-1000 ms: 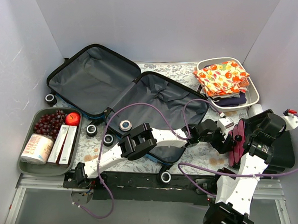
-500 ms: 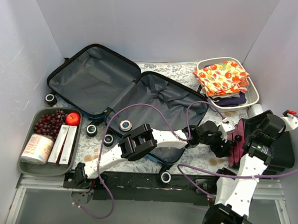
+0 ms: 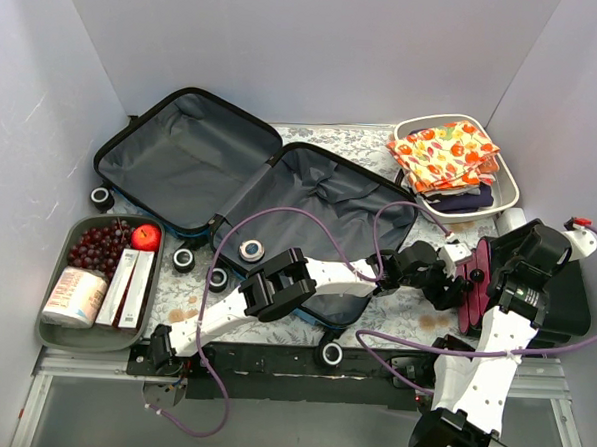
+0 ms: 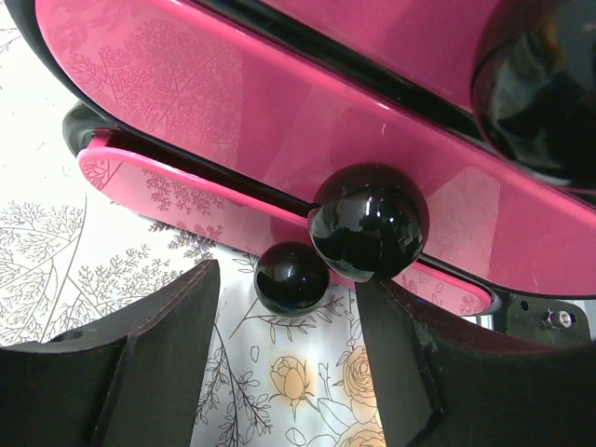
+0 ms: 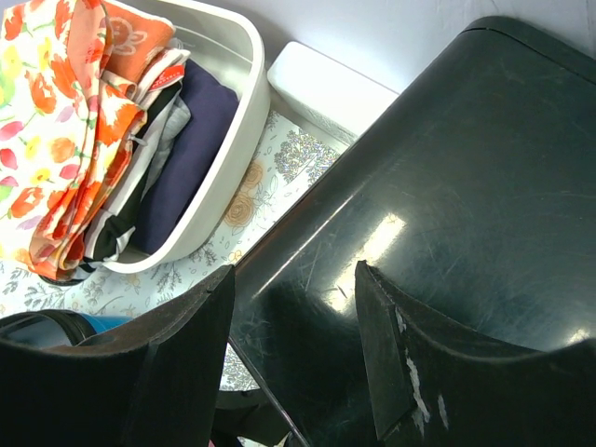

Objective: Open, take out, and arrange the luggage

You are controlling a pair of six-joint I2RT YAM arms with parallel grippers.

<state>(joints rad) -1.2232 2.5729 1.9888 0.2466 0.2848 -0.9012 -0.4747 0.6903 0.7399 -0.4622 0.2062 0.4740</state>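
The luggage (image 3: 192, 148) lies open flat, both grey-lined halves up, with nothing seen inside. My left gripper (image 3: 446, 278) reaches past its right half to the glossy pink drawer fronts of a black cabinet. In the left wrist view my left gripper (image 4: 289, 326) is open and holds nothing, its fingers on either side of one black ball knob on the lowest pink drawer (image 4: 279, 121). My right gripper (image 5: 296, 279) is open and holds nothing, just above the black cabinet (image 5: 447, 205).
A white tub (image 3: 506, 189) of folded clothes (image 3: 447, 156) stands at the back right and shows in the right wrist view (image 5: 228, 158). A grey tray (image 3: 53, 326) with grapes, an apple, boxes and a can sits front left. The black drawer cabinet stands far right. Walls enclose three sides.
My left gripper has edged a little to the right, closer to the pink drawers. The right arm has shifted slightly. The luggage has not moved.
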